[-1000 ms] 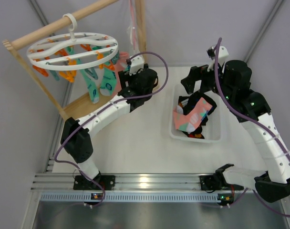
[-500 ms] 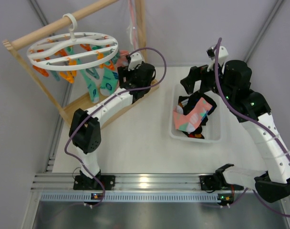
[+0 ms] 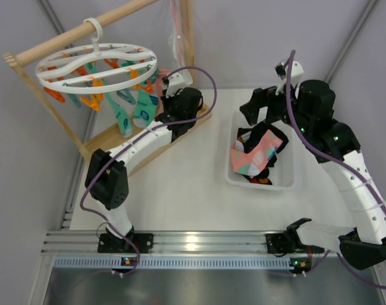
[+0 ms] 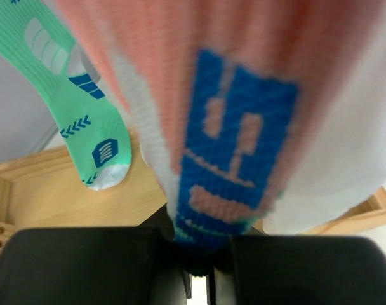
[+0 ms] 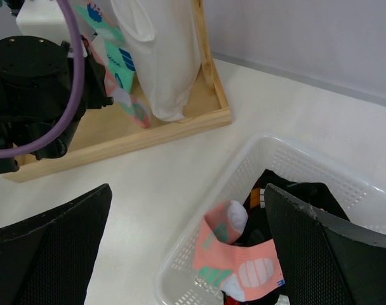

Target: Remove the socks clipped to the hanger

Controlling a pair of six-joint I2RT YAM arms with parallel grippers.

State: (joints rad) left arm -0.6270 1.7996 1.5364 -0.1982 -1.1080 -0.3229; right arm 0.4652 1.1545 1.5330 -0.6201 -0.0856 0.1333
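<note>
The white ring hanger (image 3: 98,63) hangs by its hook from a wooden rail, with orange and teal clips under it. Teal socks (image 3: 133,109) and a pale pink sock (image 3: 160,82) hang from its right side. My left gripper (image 3: 164,101) is at that pink sock. In the left wrist view the gripper (image 4: 199,257) is shut on the lower end of the pink sock (image 4: 244,95), which carries a blue patch. A teal sock (image 4: 85,121) hangs to its left. My right gripper (image 3: 264,105) stands open above the basket, nothing between its fingers (image 5: 47,254).
A white basket (image 3: 288,184) at the right holds a pink sock (image 3: 259,152) and dark ones. The wooden frame's base (image 3: 110,136) lies under the hanger. A white cloth bag (image 5: 158,57) hangs by the frame's right post.
My left gripper has moved down and left to the hanging pink sock and shut on its lower end. The right arm has not moved.
</note>
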